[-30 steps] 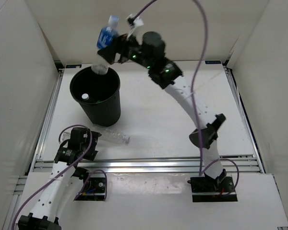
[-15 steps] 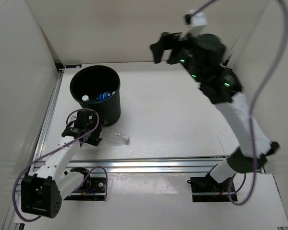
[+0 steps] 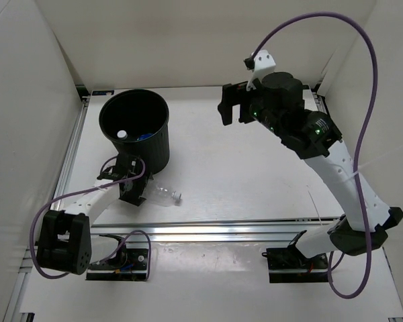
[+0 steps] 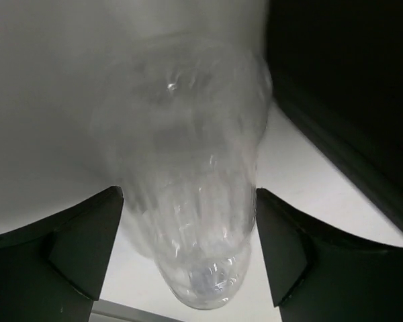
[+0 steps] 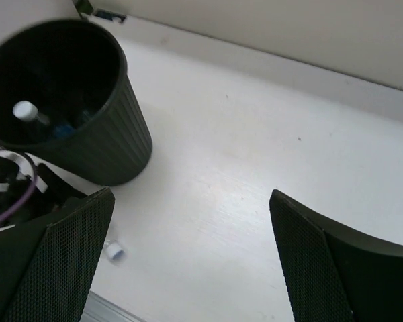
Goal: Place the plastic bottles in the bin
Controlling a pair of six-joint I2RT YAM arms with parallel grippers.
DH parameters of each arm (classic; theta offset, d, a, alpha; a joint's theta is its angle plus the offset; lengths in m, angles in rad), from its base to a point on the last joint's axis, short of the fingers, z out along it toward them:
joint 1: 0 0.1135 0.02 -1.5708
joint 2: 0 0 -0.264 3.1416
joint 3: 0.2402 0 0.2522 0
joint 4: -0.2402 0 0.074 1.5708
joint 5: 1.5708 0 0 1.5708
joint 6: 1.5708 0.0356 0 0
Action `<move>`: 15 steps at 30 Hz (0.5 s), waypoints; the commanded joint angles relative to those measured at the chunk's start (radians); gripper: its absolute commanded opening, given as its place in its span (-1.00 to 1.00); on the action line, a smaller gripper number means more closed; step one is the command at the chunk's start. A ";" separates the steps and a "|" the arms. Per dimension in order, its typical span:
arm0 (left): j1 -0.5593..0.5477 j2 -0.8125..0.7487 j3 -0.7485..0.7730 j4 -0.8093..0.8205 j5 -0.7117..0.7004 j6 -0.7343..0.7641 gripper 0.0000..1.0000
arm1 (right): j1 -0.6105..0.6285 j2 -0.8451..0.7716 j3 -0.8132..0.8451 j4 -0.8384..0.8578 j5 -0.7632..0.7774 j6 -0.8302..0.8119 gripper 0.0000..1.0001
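The black bin [image 3: 158, 149] stands at the back left, and it also shows in the right wrist view [image 5: 114, 144]. Inside it I see a white cap [image 3: 119, 134] and a blue label [image 3: 145, 136]. A plain clear bottle [image 3: 162, 194] lies on the table in front of the bin, white cap [image 5: 113, 251] to the right. My left gripper [image 3: 133, 190] is open, its jaws on either side of the bottle's base end [image 4: 188, 168]. I cannot tell if the fingers [image 4: 87, 248] touch it. My right gripper [image 3: 234, 111] is open and empty, held high over the table's middle back. No green bottle shows.
White walls close in the table on the left, back and right. An aluminium rail [image 3: 221, 228] runs along the near edge. The left arm's purple cable [image 3: 67, 201] loops beside the bin. White table [image 5: 242, 168] lies under the right gripper.
The right gripper let the blue-label bottle drop into the bin, then swung right and away, open. The left gripper moved forward until its jaws straddled the clear bottle.
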 commanded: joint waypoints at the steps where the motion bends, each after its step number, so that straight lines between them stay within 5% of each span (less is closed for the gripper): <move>1: -0.003 -0.017 -0.046 0.011 0.032 0.011 0.76 | -0.024 -0.044 0.019 -0.029 0.019 -0.052 1.00; 6: -0.003 -0.193 -0.153 -0.013 0.103 -0.013 -0.01 | -0.051 -0.045 0.000 -0.029 -0.004 -0.053 1.00; 11: -0.003 -0.428 -0.036 -0.318 0.077 -0.081 -0.03 | -0.060 -0.023 0.000 -0.029 -0.013 -0.031 1.00; 15: -0.003 -0.528 0.365 -0.532 -0.087 -0.052 -0.03 | -0.070 -0.003 0.000 -0.029 -0.035 0.001 1.00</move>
